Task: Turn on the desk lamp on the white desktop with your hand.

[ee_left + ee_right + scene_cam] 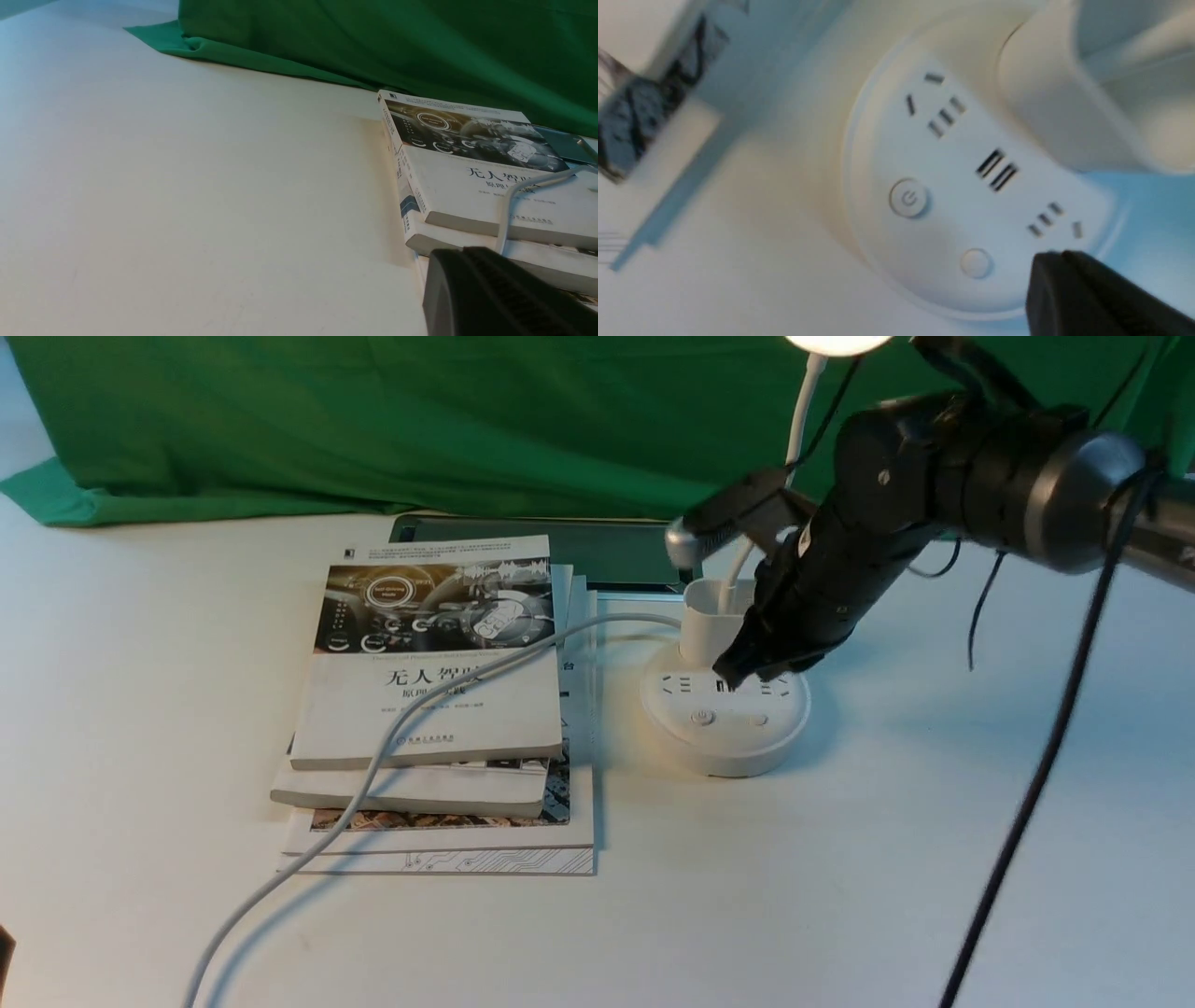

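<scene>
The desk lamp point(726, 723) stands upright on the white bench point(896, 896), a little right of the middle of your front view, and its round head point(838, 343), cut off by the upper edge of that view, is glowing. The thin white neck point(805, 415) rises out of the cup-shaped holder point(714, 616) at the back of the base. On the base you can see sockets, slots, a power button point(909, 198) and a smaller round button point(976, 263).

Your right hand point(733, 672) is clenched, its tip pointing down over the base, near the holder; you cannot tell from here whether it touches. A dark cable point(1050, 756) trails from that arm.

Left of the lamp lies a stack of books point(429, 709), with the lamp's pale cord point(403, 719) curving across it toward you. Behind the stack is a dark flat panel point(560, 546), and beyond that hangs the green cloth point(373, 429).

Your left hand point(460, 254) is clenched too, well apart from the lamp.
</scene>
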`<control>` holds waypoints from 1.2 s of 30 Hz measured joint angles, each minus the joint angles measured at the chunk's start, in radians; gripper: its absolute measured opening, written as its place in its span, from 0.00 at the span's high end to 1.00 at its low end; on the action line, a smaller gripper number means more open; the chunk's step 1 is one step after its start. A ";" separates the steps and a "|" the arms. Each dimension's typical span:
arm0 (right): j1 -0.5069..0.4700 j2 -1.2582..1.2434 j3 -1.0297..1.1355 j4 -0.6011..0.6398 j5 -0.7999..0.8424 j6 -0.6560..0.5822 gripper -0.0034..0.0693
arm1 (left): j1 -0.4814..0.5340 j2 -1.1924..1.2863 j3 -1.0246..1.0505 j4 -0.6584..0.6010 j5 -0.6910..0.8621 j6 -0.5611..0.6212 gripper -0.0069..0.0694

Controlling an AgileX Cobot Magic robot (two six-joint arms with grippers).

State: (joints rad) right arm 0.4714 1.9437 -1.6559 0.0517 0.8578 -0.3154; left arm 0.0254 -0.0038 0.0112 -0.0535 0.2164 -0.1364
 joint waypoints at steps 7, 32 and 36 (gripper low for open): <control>0.008 -0.382 0.255 0.006 -0.159 0.047 0.90 | 0.000 0.000 0.000 0.000 0.000 0.000 0.88; 0.019 -1.258 1.322 0.022 -1.076 0.111 0.82 | 0.000 0.000 0.000 0.000 0.000 0.000 0.88; 0.019 -1.428 1.495 0.034 -1.214 0.111 0.81 | 0.000 0.000 0.000 0.001 0.000 0.000 0.88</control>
State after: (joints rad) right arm 0.4900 0.5156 -0.1604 0.0854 -0.3559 -0.2047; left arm 0.0254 -0.0038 0.0112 -0.0525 0.2164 -0.1364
